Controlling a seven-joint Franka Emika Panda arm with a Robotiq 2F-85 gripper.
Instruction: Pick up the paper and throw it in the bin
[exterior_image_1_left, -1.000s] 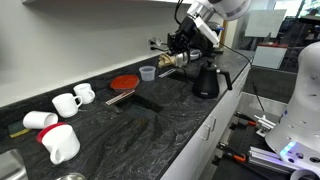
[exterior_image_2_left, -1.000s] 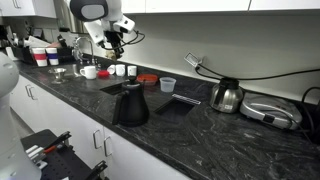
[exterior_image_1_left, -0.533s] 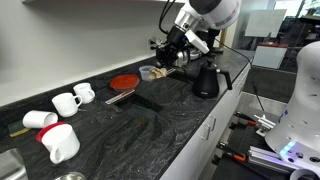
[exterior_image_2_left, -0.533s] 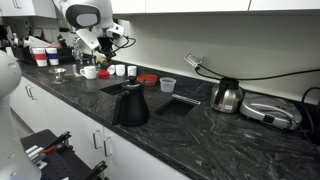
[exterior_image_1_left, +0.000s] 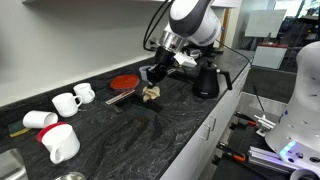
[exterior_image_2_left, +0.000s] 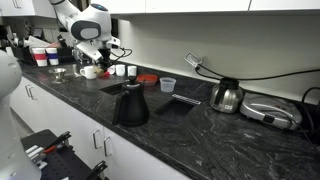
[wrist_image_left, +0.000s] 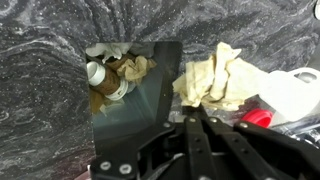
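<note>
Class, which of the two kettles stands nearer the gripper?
The black kettle; the silver kettle stands farther along the counter, away from the gripper.

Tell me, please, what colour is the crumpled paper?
Pale cream-yellow; the crumpled paper shows best in the wrist view.

Soft, even indoor light fills both exterior views, with no hard shadows. The dark counter (exterior_image_1_left: 190, 130) carries a dull sheen, and the pale wall (exterior_image_1_left: 70, 50) behind it reads bright. Both pictures are coarse, with fine detail smeared. In the wrist view the white mug (wrist_image_left: 215, 75) is the brightest patch, nearly washed out, while the gripper (wrist_image_left: 195, 120) at the bottom edge is dark and soft in focus.
</note>
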